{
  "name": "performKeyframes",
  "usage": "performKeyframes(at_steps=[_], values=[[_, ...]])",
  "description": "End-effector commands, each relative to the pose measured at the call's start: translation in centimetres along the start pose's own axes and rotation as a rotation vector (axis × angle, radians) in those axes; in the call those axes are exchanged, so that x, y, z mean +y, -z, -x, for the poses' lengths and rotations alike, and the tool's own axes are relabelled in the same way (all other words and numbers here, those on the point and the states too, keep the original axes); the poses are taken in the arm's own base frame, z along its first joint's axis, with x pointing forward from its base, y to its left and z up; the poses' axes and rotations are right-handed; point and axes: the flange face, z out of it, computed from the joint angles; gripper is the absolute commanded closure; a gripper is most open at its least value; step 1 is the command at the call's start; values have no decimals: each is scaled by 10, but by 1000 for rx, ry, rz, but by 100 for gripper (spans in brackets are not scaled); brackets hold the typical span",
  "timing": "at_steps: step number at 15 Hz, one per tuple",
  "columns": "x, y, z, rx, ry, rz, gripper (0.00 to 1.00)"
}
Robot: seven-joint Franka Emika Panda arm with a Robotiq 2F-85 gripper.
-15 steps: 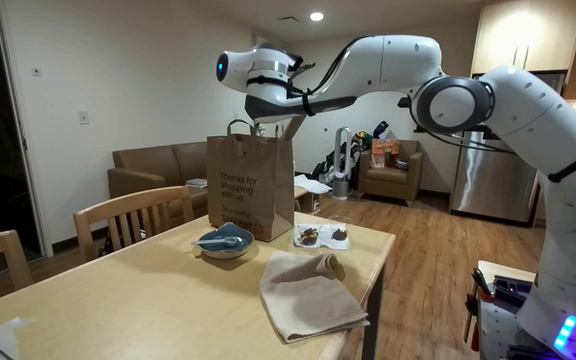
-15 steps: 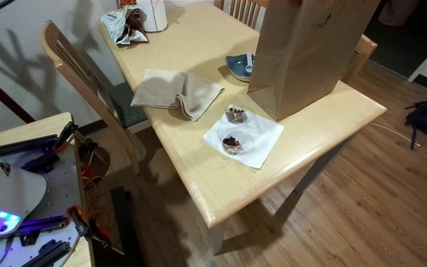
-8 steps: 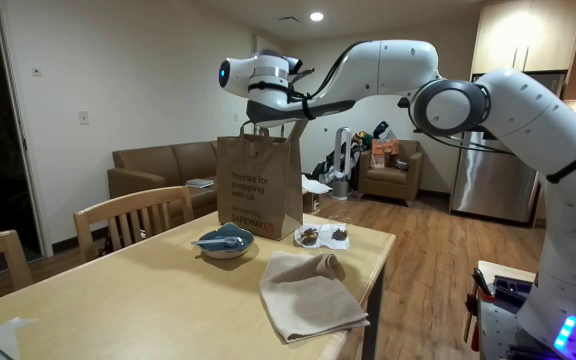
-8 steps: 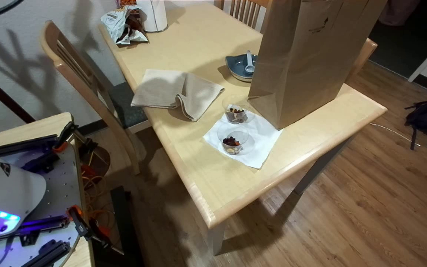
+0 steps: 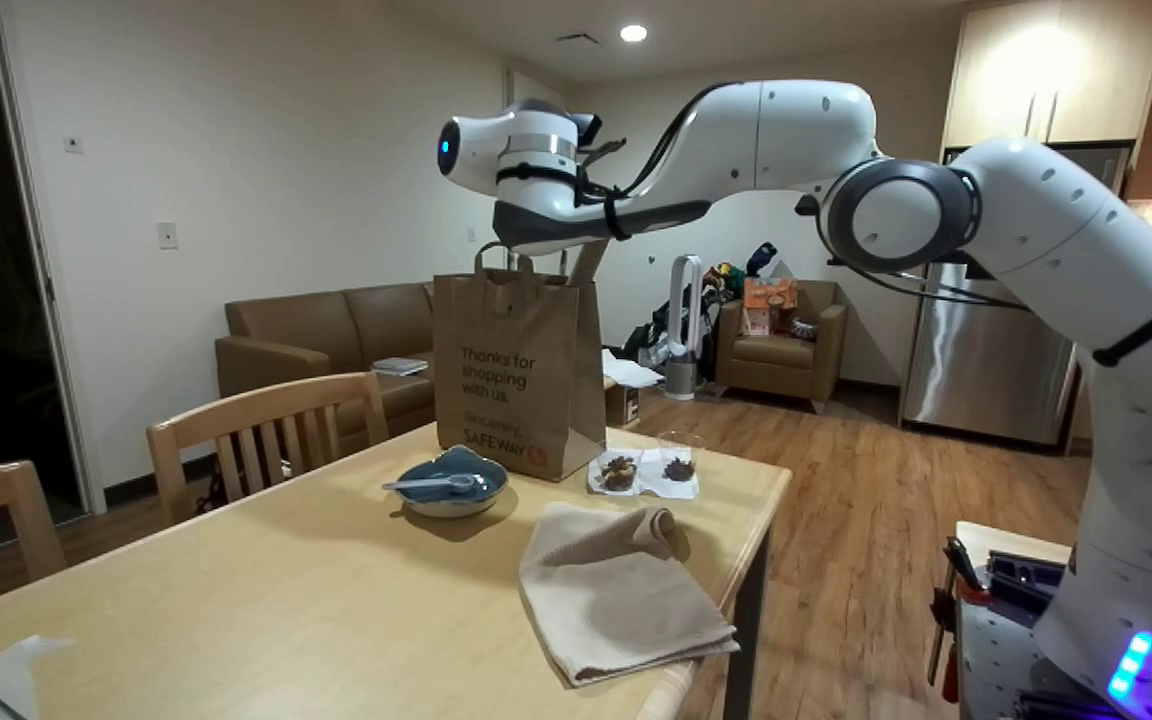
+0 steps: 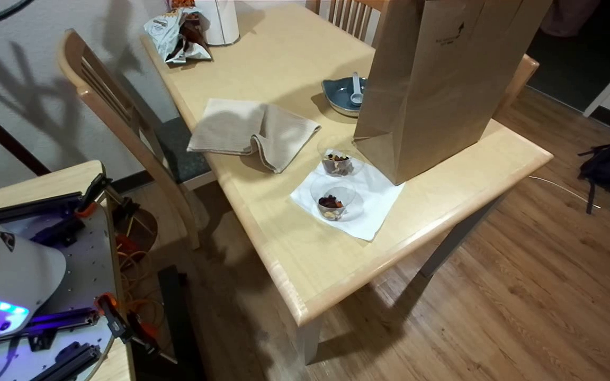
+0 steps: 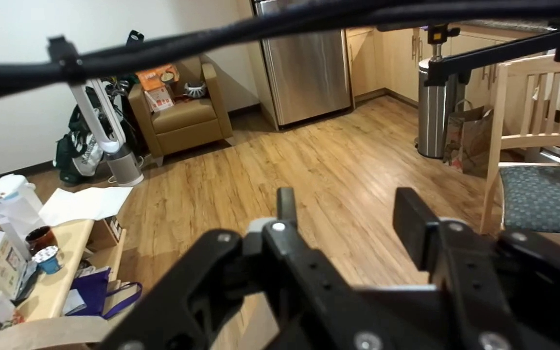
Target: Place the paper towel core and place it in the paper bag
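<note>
The brown paper bag stands upright on the table in both exterior views, its top cut off in an exterior view. The arm's wrist is directly above the bag's top in an exterior view; a dark finger shows just right of the wrist there. In the wrist view my gripper is open, with only floor showing between its fingertips. A tan strip slants from behind the arm to the bag's right top edge; I cannot tell whether it is part of the bag. The paper towel core cannot be made out in any view.
On the wooden table are a blue bowl with a spoon, a beige cloth, and two clear cups of nuts on a white napkin. A snack bag and a white cylinder stand farther off.
The bag has shifted right in an exterior view, coming over the napkin's edge, while the arm moved slightly down and right. Since half a second ago the arm is still and the bag's top has shifted slightly.
</note>
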Motion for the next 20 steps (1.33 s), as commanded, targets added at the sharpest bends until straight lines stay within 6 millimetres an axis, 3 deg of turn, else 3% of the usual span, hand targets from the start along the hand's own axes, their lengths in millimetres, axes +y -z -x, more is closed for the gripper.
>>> performKeyframes(at_steps=[1,3,4,5,7,10,12,15,18,19,20], values=[[1,-1,3,49,67,-1,16],[1,-2,2,39,64,-1,3],[3,-3,2,13,24,3,1],[-12,27,23,-5,-17,13,0],[-19,45,40,-33,-66,39,0],[-36,99,79,57,-145,159,0],[-53,125,95,158,-119,184,0],[-73,146,95,288,5,184,0],[-81,152,77,378,128,165,0],[-79,157,80,328,43,188,0],[-81,157,76,342,68,180,0]])
